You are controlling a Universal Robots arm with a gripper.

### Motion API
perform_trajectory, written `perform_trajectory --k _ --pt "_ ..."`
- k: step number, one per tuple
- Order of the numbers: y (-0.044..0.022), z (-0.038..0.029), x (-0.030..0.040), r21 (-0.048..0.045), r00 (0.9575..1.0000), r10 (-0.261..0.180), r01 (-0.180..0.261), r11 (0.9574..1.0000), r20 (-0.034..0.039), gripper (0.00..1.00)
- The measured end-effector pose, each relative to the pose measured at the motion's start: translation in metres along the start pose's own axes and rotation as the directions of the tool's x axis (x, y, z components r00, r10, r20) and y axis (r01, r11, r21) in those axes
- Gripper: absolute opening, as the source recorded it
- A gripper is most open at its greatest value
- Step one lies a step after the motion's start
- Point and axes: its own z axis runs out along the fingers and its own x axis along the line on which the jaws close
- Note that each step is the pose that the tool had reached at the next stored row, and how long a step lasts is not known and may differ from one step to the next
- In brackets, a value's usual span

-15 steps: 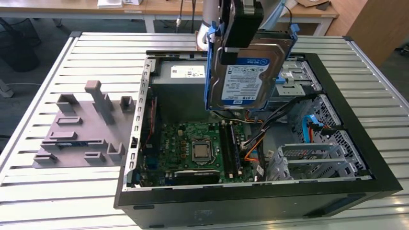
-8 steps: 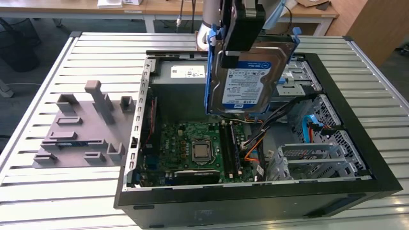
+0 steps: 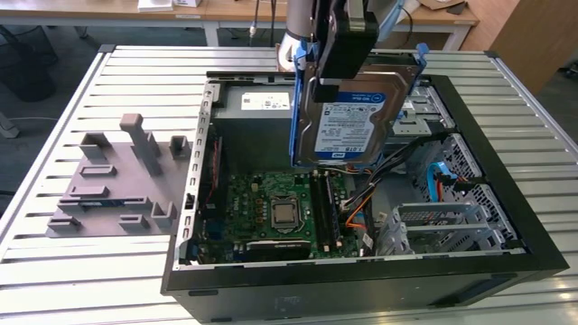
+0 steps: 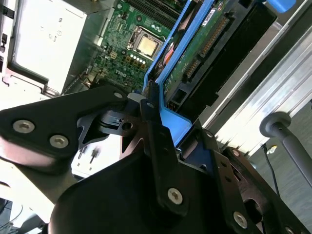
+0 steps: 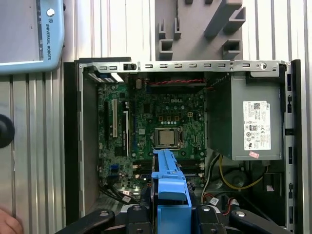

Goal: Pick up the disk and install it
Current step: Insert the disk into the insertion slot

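Hanging above the open computer case point(image 3: 505, 265), the disk point(image 3: 348, 125) has been picked up but not installed: the lifting is done, the seating is left, and the disk sits in no bay. In the exterior view it is held on edge with its label toward the camera, its lower end over the motherboard point(image 3: 271, 210), at about one o'clock from the processor socket point(image 3: 284, 214). The gripper point(image 3: 327, 80) is clamped on the blue frame at the disk's upper end. In the second wrist view its fingers point(image 4: 154, 127) pinch that frame, though exactly where the pads bite is hard to make out. The arm enters from twelve o'clock, wrist pointing steeply down into the case. A metal drive cage point(image 3: 442, 223) stands at three o'clock of the motherboard, and a grey fixture point(image 3: 118, 183) lies on the table point(image 3: 54, 271) at nine o'clock of the case.
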Motion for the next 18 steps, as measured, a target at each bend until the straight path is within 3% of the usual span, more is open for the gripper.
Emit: perform_trajectory --k 9,18 --pt "-0.0017 0.0001 0.0136 0.0000 1.0000 0.000 0.000 1.0000 -0.0001 0.37" --pt "-0.0171 0.0005 0.0159 -0.0006 1.0000 0.000 0.000 1.0000 -0.0002 0.37"
